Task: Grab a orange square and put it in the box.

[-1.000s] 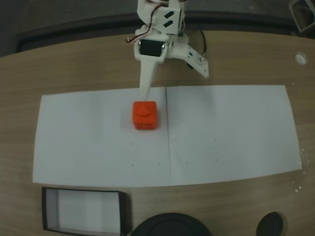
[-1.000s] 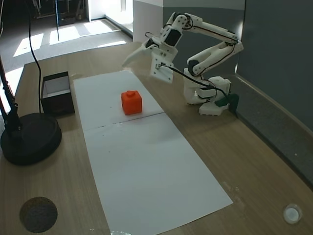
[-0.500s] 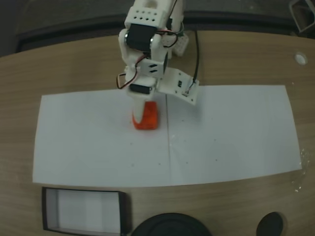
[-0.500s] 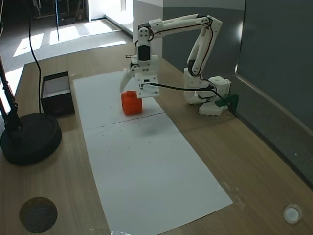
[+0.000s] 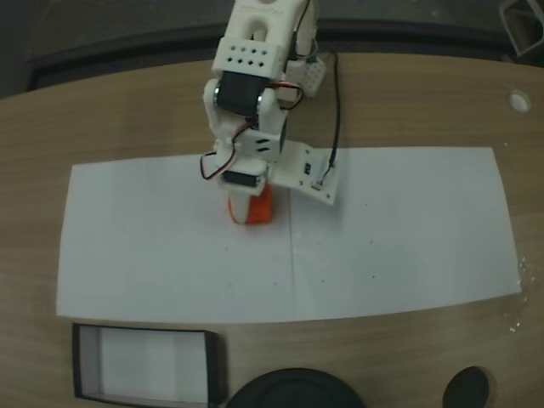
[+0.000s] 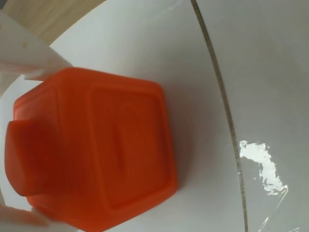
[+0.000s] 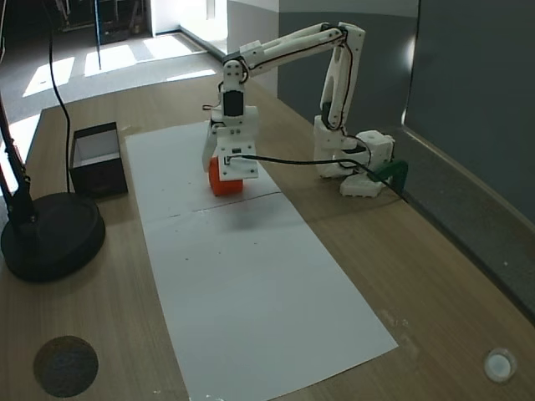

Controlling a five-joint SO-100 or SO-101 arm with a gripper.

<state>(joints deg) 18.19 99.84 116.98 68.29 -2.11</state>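
The orange square (image 6: pixel 96 154) is a glossy plastic block with rounded edges, a recessed panel on 1 face and a raised round disc at the left of the wrist view. It sits on a sheet of smooth white paper (image 5: pixel 408 238) spread over the wood-grain surface (image 5: pixel 127 110). The white plastic tool (image 5: pixel 248 204) stands over the block, its fingers (image 6: pixel 29 60) spread and reaching down on either side; whether they press on the plastic cannot be told.

The wrist view shows the block's moulded detail, a thin dark line (image 6: pixel 219 92) curving across the paper and a bright glare patch (image 6: pixel 260 162). In both fixed views the arm covers most of the block, leaving a lower corner visible (image 5: pixel 259 212) (image 7: pixel 221 182). A fixed view shows the box (image 5: pixel 144 364), a shallow rectangle with black rim and pale floor, well apart near the bottom edge. Another fixed view shows its dark upright walls (image 7: pixel 99 163), beside a round black base (image 7: pixel 52 236), and a flat grey disc (image 7: pixel 65 365).
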